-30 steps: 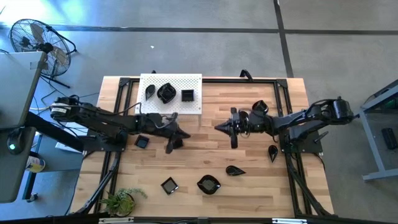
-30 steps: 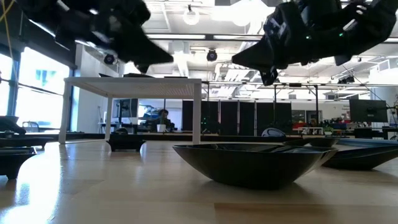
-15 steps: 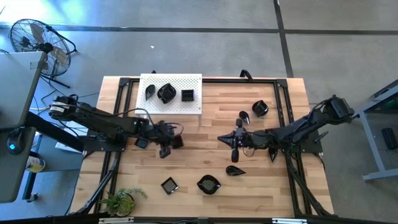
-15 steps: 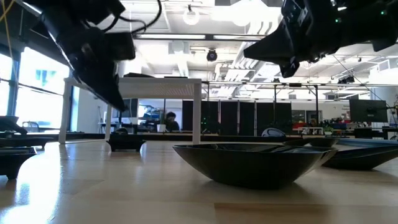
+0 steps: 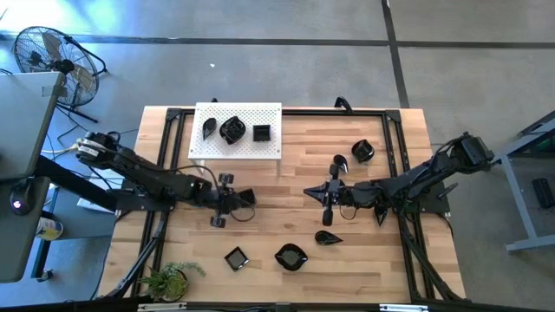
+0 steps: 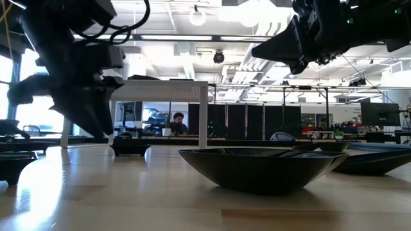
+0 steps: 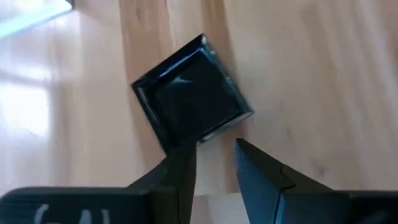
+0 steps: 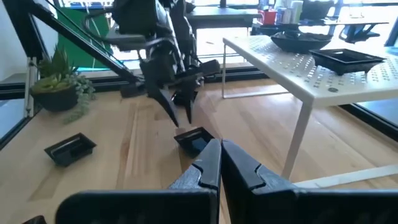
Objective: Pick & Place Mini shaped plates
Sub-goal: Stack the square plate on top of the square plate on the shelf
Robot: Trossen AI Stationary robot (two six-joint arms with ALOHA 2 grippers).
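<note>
The mini shaped plates are small glossy black dishes. One square plate [image 7: 189,102] lies flat on the wooden table, also seen in the high view [image 5: 245,198]. My left gripper [image 7: 214,146] hangs just above its near corner, tipped steeply down, fingers open and holding nothing; the right wrist view shows it [image 8: 179,112] above that plate [image 8: 194,138]. My right gripper [image 5: 325,198] is shut and empty, held level above mid-table. Three plates [image 5: 231,130] sit on the white perforated board [image 5: 269,147]. Several more plates [image 5: 290,256] lie along the table's near and right parts.
The white board stands on legs [image 8: 298,124] at the far left. A square plate [image 5: 236,258], a leaf plate [image 5: 328,237] and teardrop plates [image 5: 380,212] are scattered on the wood. A potted plant [image 5: 169,279] stands at the near left corner. Black frame rails [image 5: 169,139] edge the table.
My left gripper has drawn back toward the table's left and near edge, sunk, and tipped from nearly level to steeply down over the square plate. My right gripper swung toward the near edge, then stayed still. The plates have not moved.
</note>
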